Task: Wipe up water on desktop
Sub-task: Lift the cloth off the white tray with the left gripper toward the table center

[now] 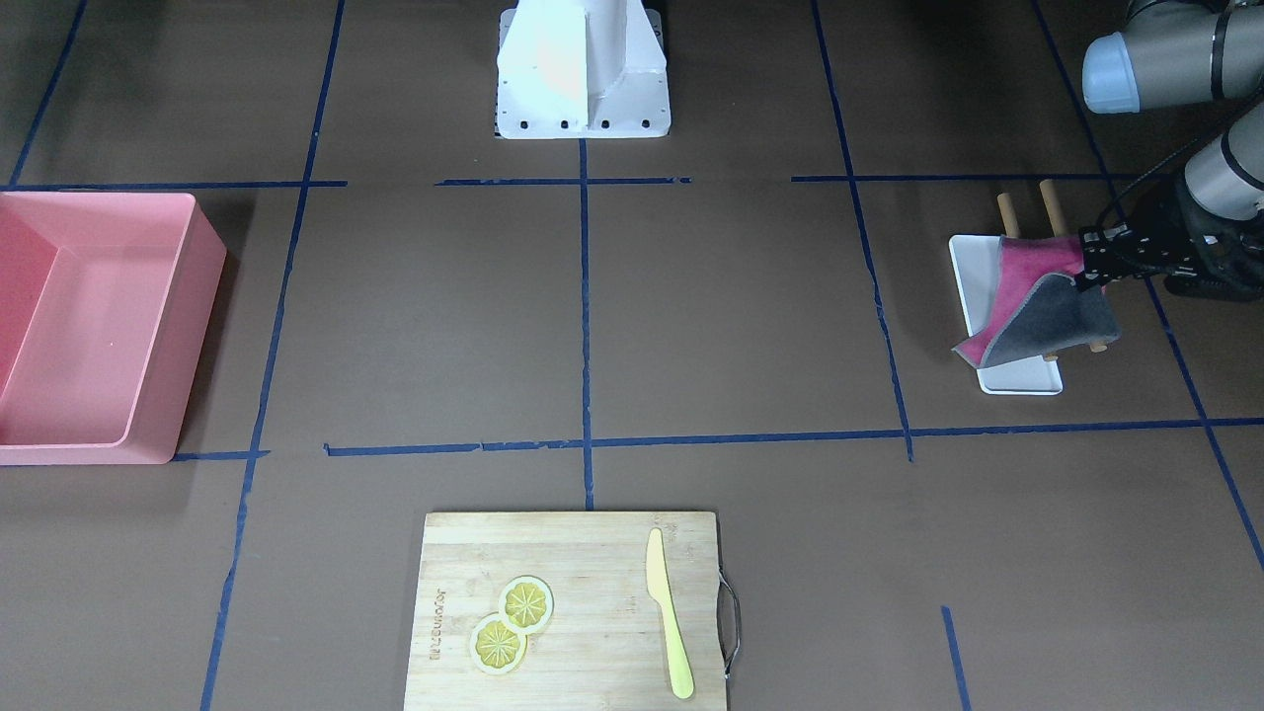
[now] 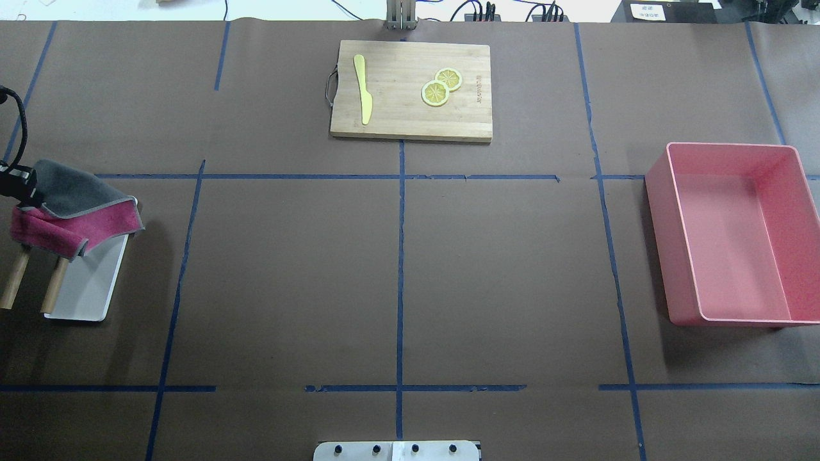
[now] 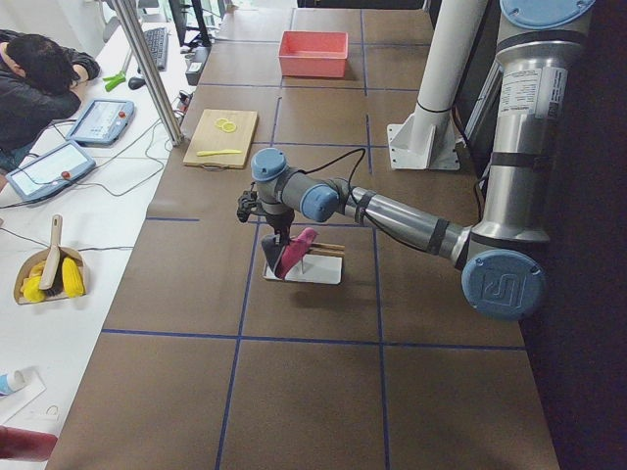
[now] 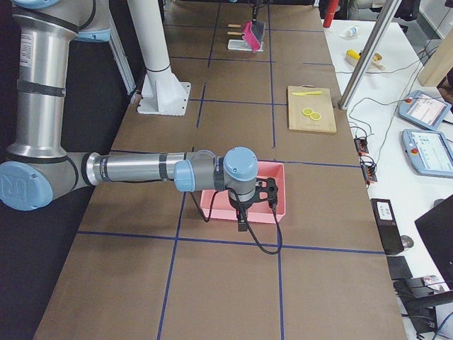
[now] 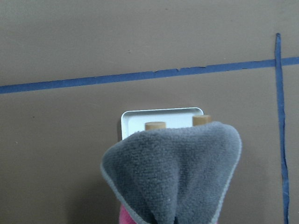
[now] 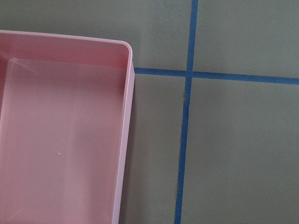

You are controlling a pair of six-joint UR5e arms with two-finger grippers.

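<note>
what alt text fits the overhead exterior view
The left pincer grips a grey-and-magenta cloth over a white tray with wooden pegs at the brown desktop's left edge. A cutting board with a yellow knife and lemon slices sits far centre; an empty pink bin stands right.

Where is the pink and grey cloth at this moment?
The cloth is at the overhead view's far left edge, held by the left claw above the white tray.

Front view: left gripper [image 1: 1090, 265] tips buried in the cloth [image 1: 1037, 311] it grips. Cloth covers mid-length of rack dowels [image 1: 1007, 211]. Pink bin [image 1: 202, 296] cut at left edge, cutting board [image 1: 592, 553] at btm edge. Right gripper [image 4: 272, 195]: side view only, jaw state indeterminate.
</note>
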